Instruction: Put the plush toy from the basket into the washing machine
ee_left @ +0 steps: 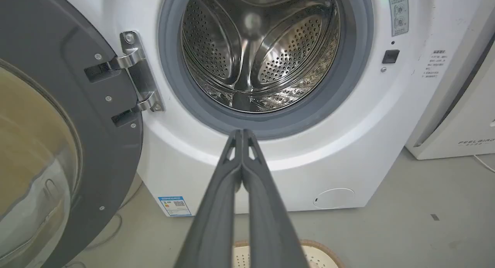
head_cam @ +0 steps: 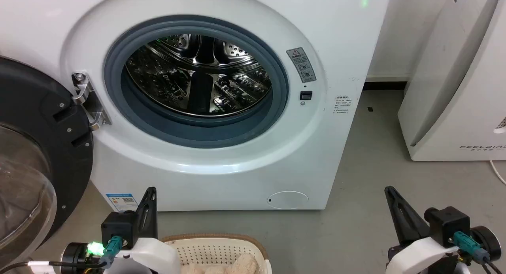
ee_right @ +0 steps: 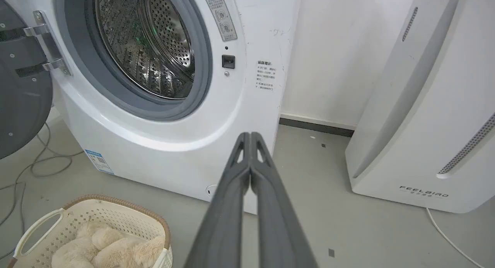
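Plush toy (ee_right: 112, 248) lay in basket (ee_right: 116, 203) on the floor before washing machine (head_cam: 237, 179). In head view it sat at 4 o'clock of left gripper (head_cam: 150, 197), the nearer, and 8 o'clock of right gripper (head_cam: 391, 193). Both were pressed together, empty. Toy's long axis was unclear.

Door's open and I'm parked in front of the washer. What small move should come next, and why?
Probably open the left gripper and lower it toward the plush toy: it is shut on nothing, the toy lies in the basket just below it, and the washing machine stands open and empty.
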You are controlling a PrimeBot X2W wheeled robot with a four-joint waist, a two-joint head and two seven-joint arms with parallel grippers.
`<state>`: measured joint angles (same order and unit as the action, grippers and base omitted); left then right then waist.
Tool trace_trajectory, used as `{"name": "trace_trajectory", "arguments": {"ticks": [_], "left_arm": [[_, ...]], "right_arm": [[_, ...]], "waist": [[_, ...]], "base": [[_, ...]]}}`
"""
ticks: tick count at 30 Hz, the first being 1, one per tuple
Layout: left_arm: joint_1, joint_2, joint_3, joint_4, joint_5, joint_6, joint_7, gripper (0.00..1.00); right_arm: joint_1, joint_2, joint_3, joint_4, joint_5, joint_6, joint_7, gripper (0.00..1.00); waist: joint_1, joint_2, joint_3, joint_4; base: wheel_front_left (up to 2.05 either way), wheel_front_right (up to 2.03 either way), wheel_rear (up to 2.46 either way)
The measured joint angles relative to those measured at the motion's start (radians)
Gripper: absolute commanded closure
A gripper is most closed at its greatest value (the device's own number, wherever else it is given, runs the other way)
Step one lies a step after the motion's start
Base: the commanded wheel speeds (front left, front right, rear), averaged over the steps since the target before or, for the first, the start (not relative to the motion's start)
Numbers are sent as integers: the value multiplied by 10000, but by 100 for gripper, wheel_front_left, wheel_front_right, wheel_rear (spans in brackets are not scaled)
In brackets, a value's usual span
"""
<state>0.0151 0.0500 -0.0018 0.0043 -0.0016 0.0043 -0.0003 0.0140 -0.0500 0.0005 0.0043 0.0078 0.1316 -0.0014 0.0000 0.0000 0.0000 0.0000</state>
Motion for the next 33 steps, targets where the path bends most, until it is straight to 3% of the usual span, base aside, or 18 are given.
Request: {"name": "trace_trajectory", "arguments": {"ticks": [1, 33], "left_arm": [[0, 0, 4, 0, 0, 0, 0, 0], [-10, -2, -257, 681, -207, 25, -460, 0]], "right_arm": [[0, 0, 4, 0, 0, 0, 0, 0], [6, 0, -199, -136, 92, 0, -460, 0]], "waist": [[0, 0, 0, 0], [0, 0, 520, -46]], "base": [[0, 0, 0], [0, 0, 0]]}}
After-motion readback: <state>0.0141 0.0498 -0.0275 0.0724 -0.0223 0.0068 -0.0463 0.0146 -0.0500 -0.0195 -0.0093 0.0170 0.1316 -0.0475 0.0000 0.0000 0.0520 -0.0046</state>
